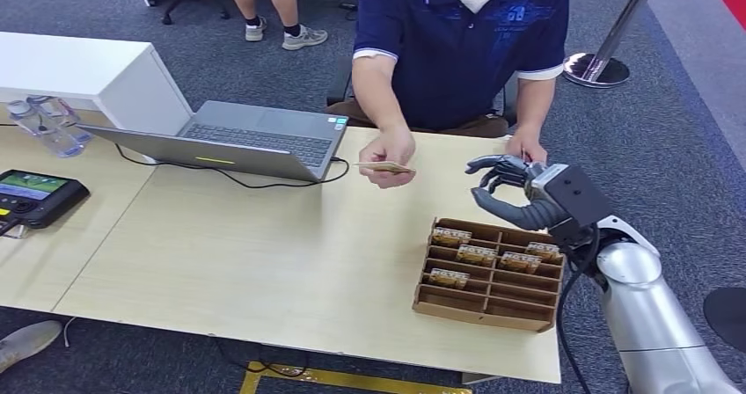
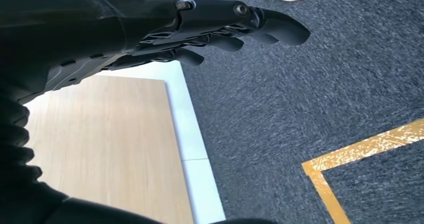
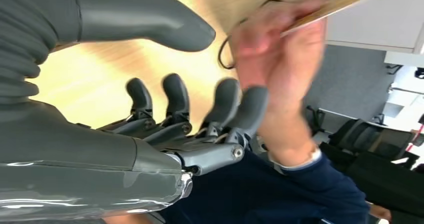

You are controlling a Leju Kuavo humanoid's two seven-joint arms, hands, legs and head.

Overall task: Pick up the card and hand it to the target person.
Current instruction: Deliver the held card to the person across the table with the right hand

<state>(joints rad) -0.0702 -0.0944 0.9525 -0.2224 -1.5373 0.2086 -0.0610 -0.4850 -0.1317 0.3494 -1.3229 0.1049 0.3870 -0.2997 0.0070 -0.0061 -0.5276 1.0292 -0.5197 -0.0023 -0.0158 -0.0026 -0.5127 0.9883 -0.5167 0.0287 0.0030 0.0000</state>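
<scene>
A person in a navy polo sits across the table and holds a tan card (image 1: 385,167) in one hand (image 1: 387,156), close to my right hand. My right hand (image 1: 508,187) hovers above the far edge of the cardboard tray (image 1: 489,311), fingers spread, thumb apart, holding nothing. In the right wrist view my fingers (image 3: 220,106) are spread and empty with the person's hand (image 3: 272,69) just beyond them, blurred. My left hand (image 2: 200,31) hangs beside the table edge over the carpet, fingers loosely extended, empty.
The tray holds several more cards (image 1: 478,255) in its slots. An open laptop (image 1: 237,139) with a black cable lies at the table's back left, a black handheld device (image 1: 33,194) at the left edge, plastic bottles (image 1: 46,126) behind it. A stanchion base (image 1: 596,69) stands back right.
</scene>
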